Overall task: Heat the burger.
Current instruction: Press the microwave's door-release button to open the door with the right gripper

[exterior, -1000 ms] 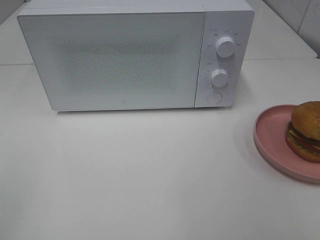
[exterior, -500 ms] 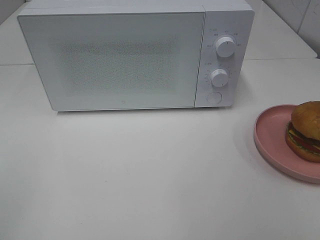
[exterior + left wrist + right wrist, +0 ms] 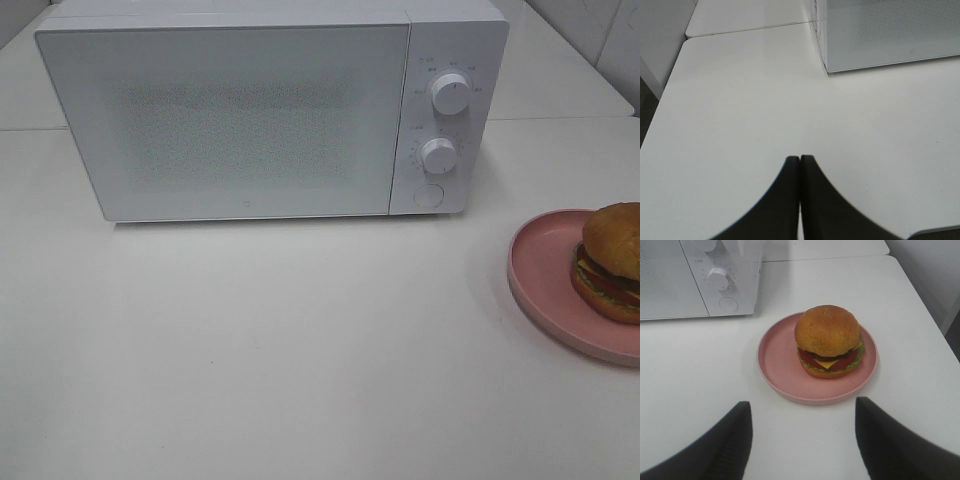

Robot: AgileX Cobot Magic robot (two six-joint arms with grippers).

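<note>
I see the burger (image 3: 827, 340) on the plate (image 3: 777, 360), microwave (image 3: 240, 120) shut; my right claw (image 3: 802, 406) gapes empty, left claw (image 3: 799, 165) closed, empty.

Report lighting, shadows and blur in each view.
Exterior high: soft even light, faint shadows, grainy speckle on the white box-shaped microwave door. Left wrist: the shut black left gripper blurred. Right wrist: round golden-bun burger sharp on the pink round plate; open right gripper dark, soft-edged.
</note>
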